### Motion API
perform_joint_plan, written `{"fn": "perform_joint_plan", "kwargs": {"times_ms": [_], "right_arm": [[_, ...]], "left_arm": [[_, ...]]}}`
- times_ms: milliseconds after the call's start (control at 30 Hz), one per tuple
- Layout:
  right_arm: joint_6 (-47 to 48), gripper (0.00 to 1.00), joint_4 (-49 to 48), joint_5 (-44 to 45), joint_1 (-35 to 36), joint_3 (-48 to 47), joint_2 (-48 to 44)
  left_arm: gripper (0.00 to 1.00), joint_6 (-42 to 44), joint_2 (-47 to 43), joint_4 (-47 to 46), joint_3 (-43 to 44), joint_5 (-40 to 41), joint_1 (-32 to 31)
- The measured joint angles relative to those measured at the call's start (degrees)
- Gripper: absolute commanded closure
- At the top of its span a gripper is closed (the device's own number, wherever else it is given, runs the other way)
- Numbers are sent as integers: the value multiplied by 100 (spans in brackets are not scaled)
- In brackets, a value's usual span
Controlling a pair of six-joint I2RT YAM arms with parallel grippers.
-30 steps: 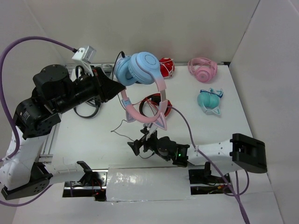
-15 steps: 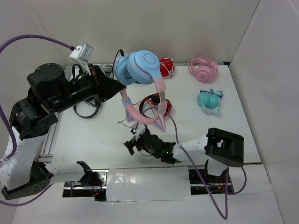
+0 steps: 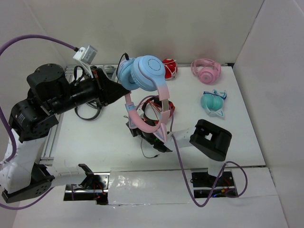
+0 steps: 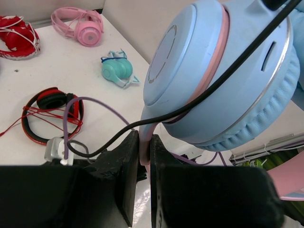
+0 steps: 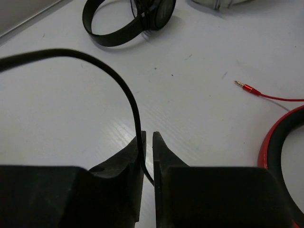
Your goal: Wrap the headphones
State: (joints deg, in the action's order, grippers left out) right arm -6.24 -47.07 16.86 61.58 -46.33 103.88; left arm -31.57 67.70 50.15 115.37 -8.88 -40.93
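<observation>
Headphones (image 3: 145,76) hang over the middle of the table (image 3: 95,137), earcups uppermost, with the pink headband clamped between the pressed-together jaws of the left gripper (image 4: 145,142). Below the headband's low end, the right gripper (image 5: 147,142) pinches the thin dark cable (image 5: 118,80) between nearly closed jaws. Winding likely goes best with the cable kept taut and led around the headband, clear of the red headphones (image 3: 159,107)

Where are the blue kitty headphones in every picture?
Top external: the blue headphones are upper middle, held up.
Left wrist: huge, filling the upper right.
Right wrist: earcups not in it; only a dark cable in the right gripper.
Shared landmark: the red-and-black headphones, in all three.
</observation>
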Motion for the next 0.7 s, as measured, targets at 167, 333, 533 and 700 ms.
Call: {"fn": "perform_joint_plan", "kwargs": {"times_ms": [167, 333, 533, 700], "right_arm": [[-190, 100, 59, -166, 15, 68, -57], [-826, 100, 557, -17, -267, 881, -1082], [-1786, 100, 1320, -74, -2293, 2098, -3377], [-1917, 100, 2448, 175, -2778, 2275, -4903]], "left_arm": [[100, 0, -35, -35, -52, -28, 0], [100, -9, -177, -39, -310, 197, 0], [100, -33, -450, -85, -798, 568, 24], [100, -170, -533, -79, -1025, 994, 55]]}}
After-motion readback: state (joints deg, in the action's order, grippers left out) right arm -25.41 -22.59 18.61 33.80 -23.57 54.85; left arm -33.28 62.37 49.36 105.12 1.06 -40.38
